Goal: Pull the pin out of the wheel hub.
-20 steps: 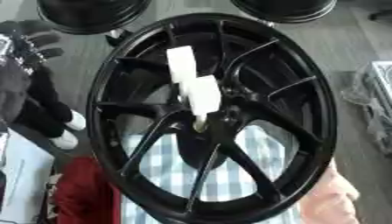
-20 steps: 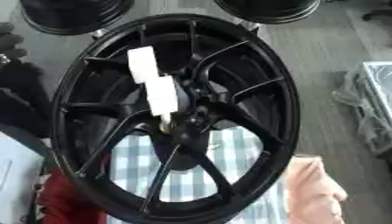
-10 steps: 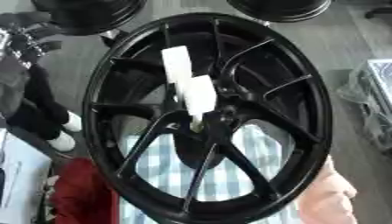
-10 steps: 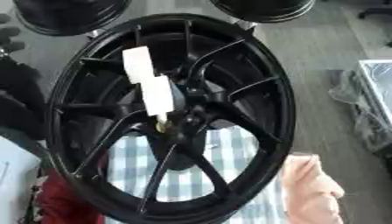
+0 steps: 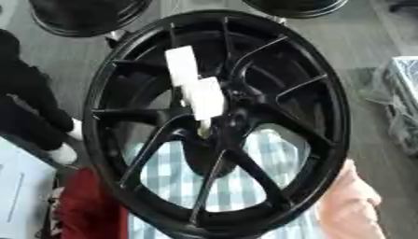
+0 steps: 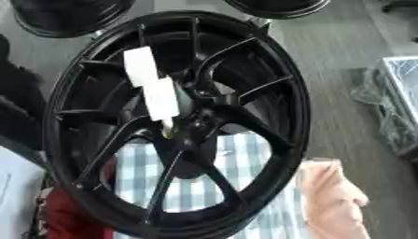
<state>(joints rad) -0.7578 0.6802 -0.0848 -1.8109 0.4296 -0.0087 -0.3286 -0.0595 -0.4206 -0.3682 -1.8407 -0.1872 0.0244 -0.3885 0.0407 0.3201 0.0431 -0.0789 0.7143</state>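
The pin point(image 5: 196, 91) is a white, two-part piece standing in the centre of the black wheel hub point(image 5: 219, 122). Its lower end is seated at the bore near the middle, and its long axis slopes up and away toward about 11 o'clock, ending in a white tab between two spokes. A pull would, I judge, have to run along that slope, out toward 11 o'clock, not straight up.

No robot hand shows plainly in either view, so I cannot tell the state of the fingers. A dark shape point(image 5: 29, 100) sits at 9 o'clock of the hub, just outside the rim; it is too indistinct to call a hand.

Beneath the spokes lies a blue checked cloth point(image 5: 245, 186), with a red cloth point(image 5: 86, 205) at 7 o'clock and a pink cloth point(image 5: 351, 203) at 5 o'clock.
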